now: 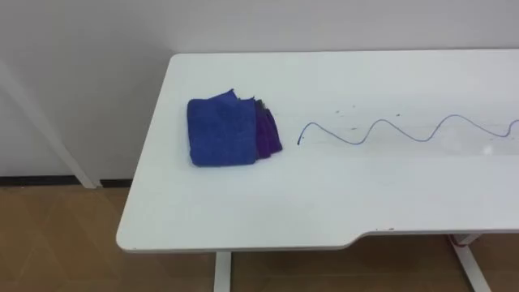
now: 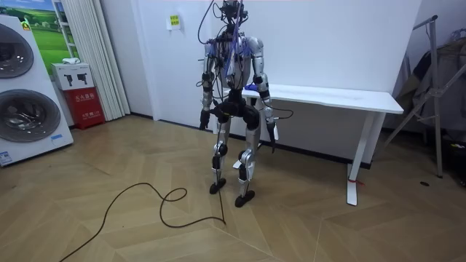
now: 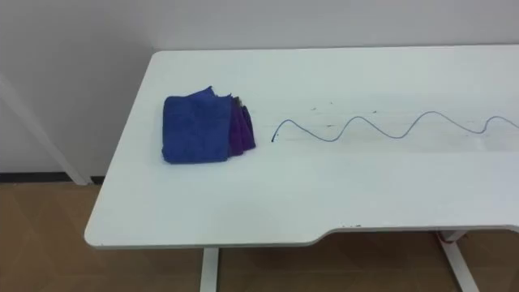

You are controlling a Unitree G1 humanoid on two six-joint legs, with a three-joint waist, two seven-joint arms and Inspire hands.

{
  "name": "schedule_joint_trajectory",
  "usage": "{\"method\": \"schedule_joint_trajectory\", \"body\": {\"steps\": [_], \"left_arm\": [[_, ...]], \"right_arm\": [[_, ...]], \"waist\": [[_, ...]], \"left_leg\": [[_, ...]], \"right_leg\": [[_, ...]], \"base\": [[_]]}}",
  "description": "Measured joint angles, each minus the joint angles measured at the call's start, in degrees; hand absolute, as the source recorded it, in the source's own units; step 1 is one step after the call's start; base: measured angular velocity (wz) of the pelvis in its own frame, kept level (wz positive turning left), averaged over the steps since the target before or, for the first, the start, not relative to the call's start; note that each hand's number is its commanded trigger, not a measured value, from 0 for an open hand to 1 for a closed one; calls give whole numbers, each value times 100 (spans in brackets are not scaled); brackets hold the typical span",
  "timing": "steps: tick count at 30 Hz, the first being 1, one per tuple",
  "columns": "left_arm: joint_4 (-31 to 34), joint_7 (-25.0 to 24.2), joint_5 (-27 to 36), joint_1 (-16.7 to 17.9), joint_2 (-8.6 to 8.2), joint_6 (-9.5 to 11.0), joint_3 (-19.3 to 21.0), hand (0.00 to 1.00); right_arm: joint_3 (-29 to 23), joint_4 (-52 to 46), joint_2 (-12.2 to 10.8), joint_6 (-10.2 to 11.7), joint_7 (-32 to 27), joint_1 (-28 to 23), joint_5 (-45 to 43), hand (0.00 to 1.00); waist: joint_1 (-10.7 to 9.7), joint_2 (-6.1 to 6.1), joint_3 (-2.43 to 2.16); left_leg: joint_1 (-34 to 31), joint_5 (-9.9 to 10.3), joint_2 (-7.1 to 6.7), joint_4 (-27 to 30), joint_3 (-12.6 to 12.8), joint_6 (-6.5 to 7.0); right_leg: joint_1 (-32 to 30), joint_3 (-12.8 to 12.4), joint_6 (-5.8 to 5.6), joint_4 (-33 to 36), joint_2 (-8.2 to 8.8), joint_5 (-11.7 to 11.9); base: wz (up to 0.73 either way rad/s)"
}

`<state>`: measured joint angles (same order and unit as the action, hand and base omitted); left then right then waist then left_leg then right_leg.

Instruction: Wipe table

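Standing short of the table [image 1: 243,211], arms down; left hand [image 2: 204,125] and right hand [image 2: 274,139] fingers: open. Blue cloth [image 1: 221,131] lies folded near the table's left end, pen squiggle [image 1: 381,122] just beside. Likely risk: grabbing one layer leaves the purple cloth [image 1: 269,134] behind.

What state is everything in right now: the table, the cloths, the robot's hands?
Table: marked with a wavy blue line, not yet wiped.
Blue cloth: folded, lying on the table.
Purple cloth: folded, peeking out beside the blue cloth.
Left robot hand: hangs at the robot's side.
Right robot hand: hangs at the robot's side.
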<state>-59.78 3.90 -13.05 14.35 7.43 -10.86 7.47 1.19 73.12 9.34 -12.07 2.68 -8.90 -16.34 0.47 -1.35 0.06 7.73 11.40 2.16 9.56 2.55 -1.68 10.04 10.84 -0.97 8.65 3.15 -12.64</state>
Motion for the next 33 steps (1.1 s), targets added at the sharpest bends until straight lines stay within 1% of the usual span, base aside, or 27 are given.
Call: {"method": "schedule_joint_trajectory", "body": {"steps": [5,10,14,17,20,21,22,23,24,25,26,27,28,29,30,31,32,33], "left_arm": [[2,-43,-17,-5,4,12,1,0],[1,-62,-15,-29,26,15,-2,0],[1,-68,19,-52,31,-4,6,0],[5,-69,-5,-30,29,-11,56,0],[6,-97,-12,8,27,-51,160,0],[6,-113,-26,16,28,-53,295,0],[3,-121,-30,37,32,-69,514,0],[3,-120,-24,50,38,-81,620,0],[3,-120,-29,57,60,-101,793,0],[3,-121,-30,87,96,-134,862,0],[5,-137,-26,128,146,-138,969,0],[11,-160,-24,108,170,-138,1064,0],[12,-188,-28,98,253,-142,1207,0],[12,-189,-23,98,303,-144,1255,0],[15,-194,-14,99,416,-150,1283,0],[44,-210,-11,106,508,-150,1338,0],[71,-218,-11,114,538,-150,1391,0],[99,-225,-16,144,576,-142,1499,0]], "right_arm": [[-1,-22,2,57,83,46,4,0],[4,-30,2,98,122,119,45,0],[-7,4,1,97,109,110,293,0],[-77,65,1,68,63,63,771,0],[-527,177,4,65,-68,-13,1214,0],[-790,268,14,56,-121,-24,1428,0],[-1113,341,32,40,-148,-59,1696,0],[-1282,371,48,34,-163,-72,1844,0],[-1659,426,105,20,-207,-86,2061,0],[-1953,487,216,-5,-238,-92,2276,0],[-2213,488,339,-9,-295,-105,2491,0],[-2365,490,409,-12,-316,-128,2574,0],[-2629,508,585,-25,-361,-142,2740,0],[-2739,507,687,-37,-388,-142,2818,0],[-2880,506,915,-39,-462,-126,2976,0],[-3059,494,1122,-37,-539,-83,2974,0],[-3170,490,1225,-33,-580,-49,2975,0],[-3323,479,1415,-24,-659,26,2993,0]], "waist": [[18,-4,6],[15,7,10],[-1,19,8],[-9,16,9],[-46,7,10],[-71,-9,13],[-122,-28,18],[-173,-45,19],[-257,-69,18],[-320,-99,8],[-330,-118,11],[-359,-136,10],[-405,-182,4],[-428,-191,10],[-460,-216,16],[-496,-266,8],[-510,-277,15],[-506,-336,11]], "left_leg": [[-3,1,0,0,4,-1],[-12,1,-1,-1,14,-1],[-8,1,-6,-1,14,-1],[-10,1,-6,-2,13,-1],[6,1,-15,-5,17,-1],[2,1,-16,-5,13,-1],[-4,1,-16,-5,-3,-1],[-4,1,-20,-5,-14,-1],[-3,1,-27,-5,-20,-1],[-1,1,-34,-5,-21,-1],[-6,1,-41,-5,-19,-1],[-8,1,-45,-4,-17,-1],[-15,1,-54,-4,-17,-1],[-17,1,-57,-4,-17,0],[-15,1,-64,-4,-12,0],[-11,1,-69,-4,5,0],[-10,1,-72,-5,11,0],[-8,1,-73,-6,36,0]], "right_leg": [[-16,-51,-2,5,-2,-27],[-10,-50,-1,6,-2,-26],[3,-49,0,8,-3,-25],[3,-41,1,3,-3,-28],[26,-41,-1,-7,6,-30],[25,-33,-2,-11,8,-32],[28,-8,-2,-16,8,-32],[37,6,-3,-14,11,-33],[40,24,-6,-6,21,-40],[35,23,-9,0,28,-41],[20,11,-18,6,34,-48],[7,2,-21,3,39,-56],[3,7,-31,10,50,-69],[0,4,-33,12,53,-71],[-8,-16,-37,17,59,-71],[-15,-34,-43,19,65,-72],[-17,-45,-46,19,66,-71],[-16,-71,-53,21,66,-66]], "base": [[0],[0],[0],[0],[0],[4],[8],[9],[5],[0],[0],[0],[0],[0],[-5],[-7],[-10],[-11]]}}
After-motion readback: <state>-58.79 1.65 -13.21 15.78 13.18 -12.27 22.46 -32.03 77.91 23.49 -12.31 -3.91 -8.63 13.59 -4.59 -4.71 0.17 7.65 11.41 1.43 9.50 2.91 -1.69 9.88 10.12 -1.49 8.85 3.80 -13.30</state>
